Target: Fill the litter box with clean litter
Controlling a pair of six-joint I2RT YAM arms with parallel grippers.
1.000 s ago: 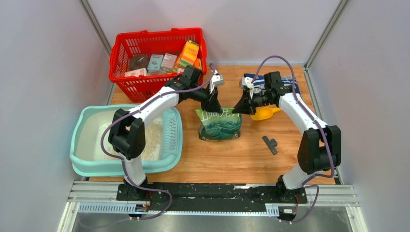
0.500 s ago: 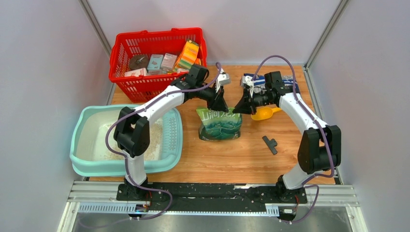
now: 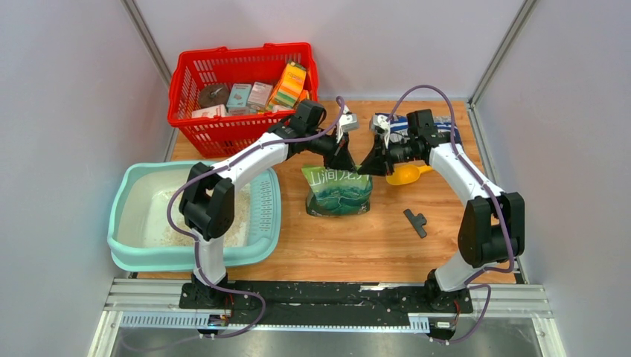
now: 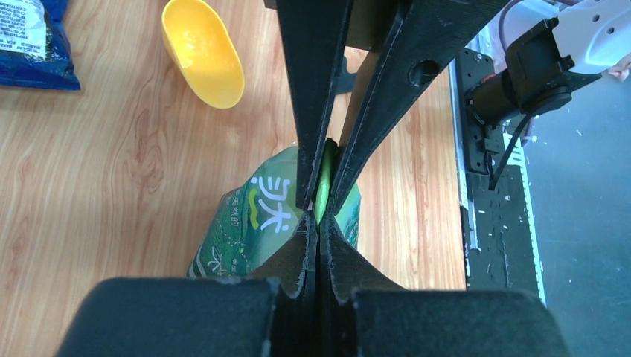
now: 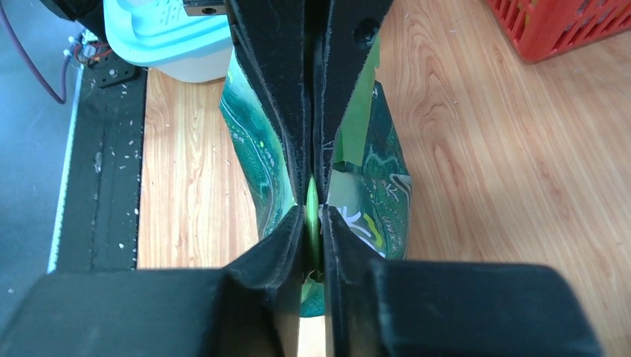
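Observation:
The pale teal litter box (image 3: 126, 195) sits at the table's left with a heap of clean litter (image 3: 231, 216) inside, next to its slotted ledge. A green printed bag (image 3: 338, 195) stands mid-table. My left gripper (image 3: 347, 165) is shut on the bag's top edge, seen as a thin green strip between its jaws in the left wrist view (image 4: 320, 195). My right gripper (image 3: 362, 169) is starting to open on the same top edge from the right, which also shows in the right wrist view (image 5: 312, 201). The two grippers stand close together above the bag (image 5: 257, 141).
A red mesh basket (image 3: 245, 63) with boxes stands at the back left. A yellow scoop (image 3: 408, 175) and a blue bag (image 3: 446, 132) lie behind the right arm. A small black part (image 3: 416, 222) lies on the wood at the right.
My left gripper has moved right along the bag's top edge, toward the right gripper. The right arm and the bag have stayed in place.

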